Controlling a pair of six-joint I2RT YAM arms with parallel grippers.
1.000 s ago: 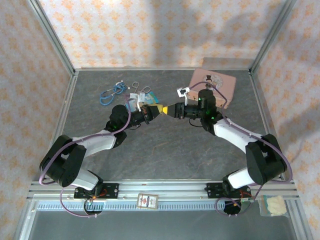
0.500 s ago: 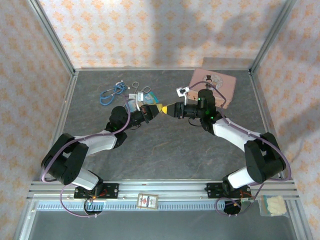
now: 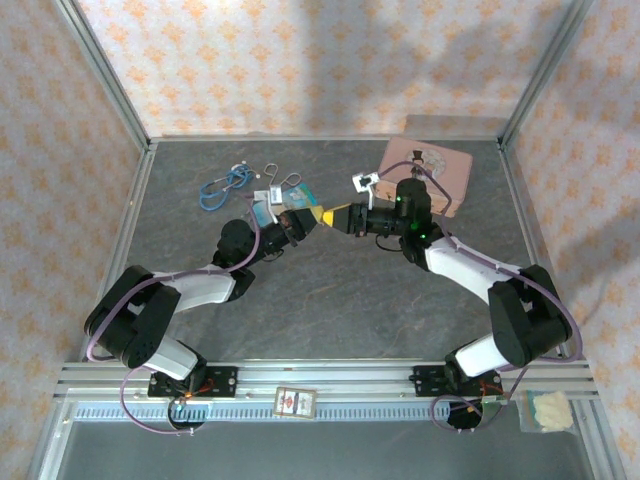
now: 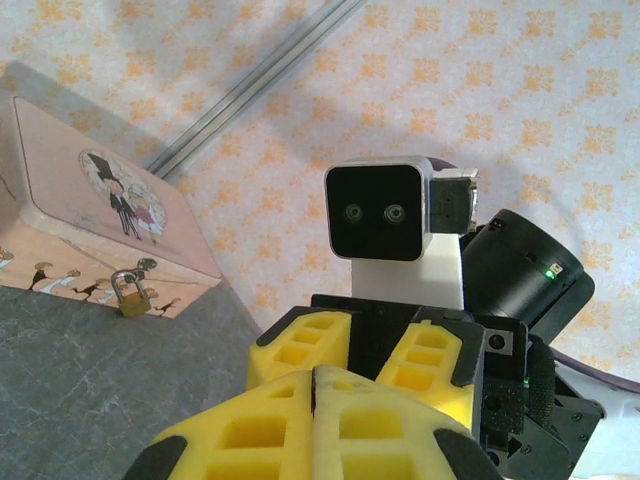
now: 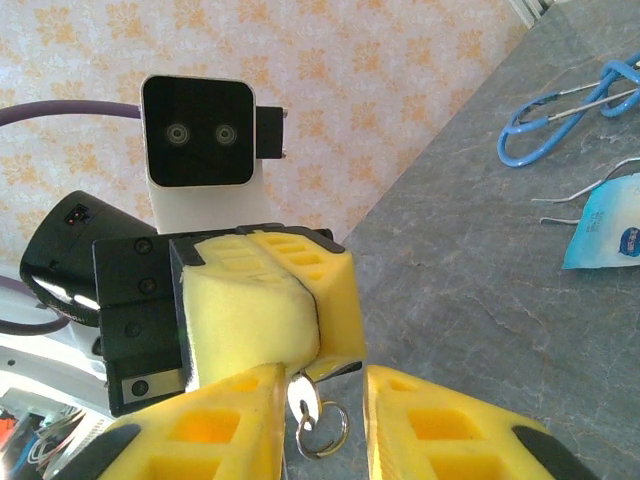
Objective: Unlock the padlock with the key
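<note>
My left gripper (image 3: 317, 217) (image 4: 315, 378) is shut on the key (image 5: 304, 400). The key's dull metal head and its split ring (image 5: 326, 432) hang from the pressed yellow fingertips. My right gripper (image 3: 336, 214) (image 5: 322, 388) faces it tip to tip and stands open, with one finger on each side of the key and not touching it. Both grippers hover above the grey table. The tiny brass padlock (image 4: 130, 293) hangs from the clasp of the pink tin (image 4: 80, 200), well behind the grippers.
The pink tin (image 3: 432, 168) lies at the back right, close to the right arm. A blue cord bundle (image 3: 222, 185) (image 5: 565, 110) and a wire loop with a blue-white card (image 3: 291, 190) (image 5: 606, 222) lie at the back left. Patterned walls enclose the table.
Both grippers have drifted slightly towards the back of the table together, still tip to tip. The left arm's elbow has shifted a little.
</note>
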